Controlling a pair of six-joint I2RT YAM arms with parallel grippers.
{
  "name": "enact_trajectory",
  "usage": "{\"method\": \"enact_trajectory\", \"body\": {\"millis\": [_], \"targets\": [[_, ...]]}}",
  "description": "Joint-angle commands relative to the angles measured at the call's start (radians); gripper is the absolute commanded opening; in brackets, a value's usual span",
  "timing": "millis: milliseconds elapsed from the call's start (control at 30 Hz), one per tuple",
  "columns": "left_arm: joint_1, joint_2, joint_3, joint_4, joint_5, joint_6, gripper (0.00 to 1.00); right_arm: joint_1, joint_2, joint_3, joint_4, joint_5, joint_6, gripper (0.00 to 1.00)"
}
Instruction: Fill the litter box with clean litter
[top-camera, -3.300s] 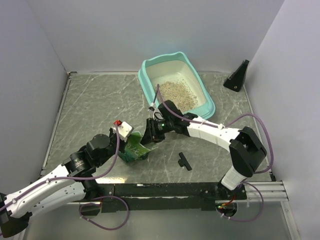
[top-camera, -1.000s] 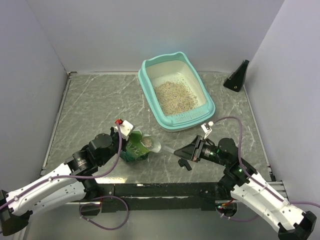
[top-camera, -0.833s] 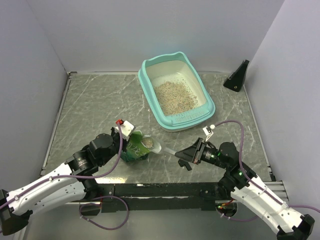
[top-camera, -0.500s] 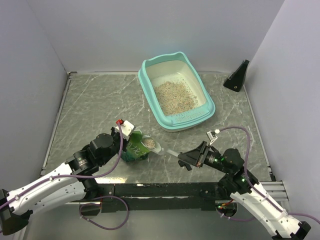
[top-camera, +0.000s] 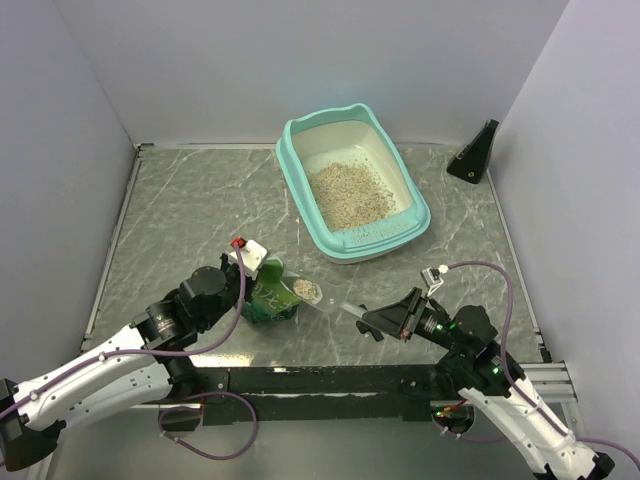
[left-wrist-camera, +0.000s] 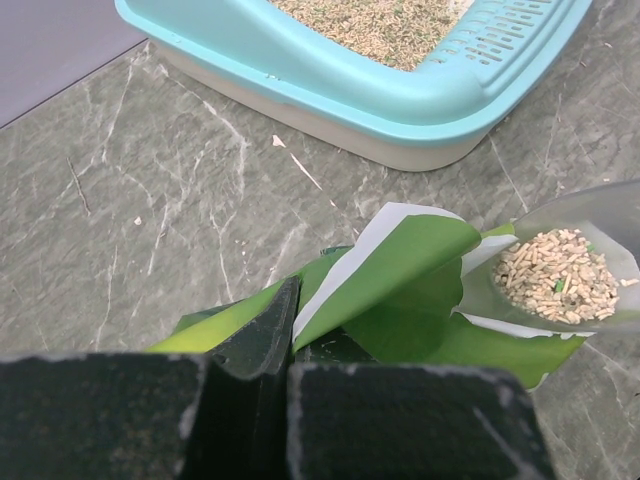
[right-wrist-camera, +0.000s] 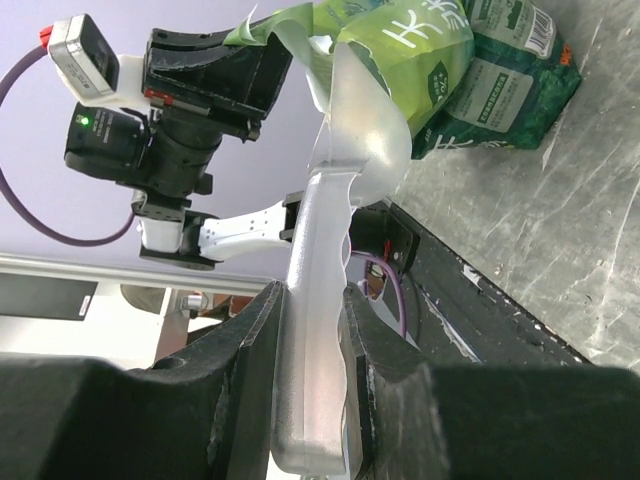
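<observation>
Near the near edge of the table (top-camera: 180, 220), the left gripper (left-wrist-camera: 283, 310) is pinched tight on the top flap of the green bag (top-camera: 268, 303). Just right of it, a clear scoop (right-wrist-camera: 350, 150) — bowl loaded with clean litter (left-wrist-camera: 555, 280) — is clamped by its handle in the right gripper (right-wrist-camera: 308, 340). The litter box (top-camera: 372, 243) lies toward the far edge, with more litter inside.

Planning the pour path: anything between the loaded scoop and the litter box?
Nothing visible. The scoop, at the green bag's mouth, has only bare table between it and the litter box's near rim.
</observation>
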Motion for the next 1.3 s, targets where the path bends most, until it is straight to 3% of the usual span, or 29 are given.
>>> {"method": "enact_trajectory", "body": {"millis": [0,267,600,933,1267], "targets": [[0.002,-0.003,-0.001,0.023,-0.015,-0.008,0.01,0.000,-0.010,0.063,0.016,0.003,0.012,0.00],[0.002,-0.012,-0.001,0.025,-0.017,-0.006,0.01,0.000,-0.010,0.095,0.079,0.013,0.041,0.00],[0.003,-0.018,-0.001,0.023,-0.015,-0.007,0.01,0.000,0.117,0.169,0.237,0.088,0.057,0.00],[0.002,-0.024,-0.001,0.023,-0.017,-0.008,0.01,0.002,0.292,0.146,0.651,0.257,0.090,0.00],[0.002,-0.041,-0.001,0.023,-0.015,-0.005,0.01,-0.001,0.555,0.146,0.848,0.466,0.013,0.00]]}}
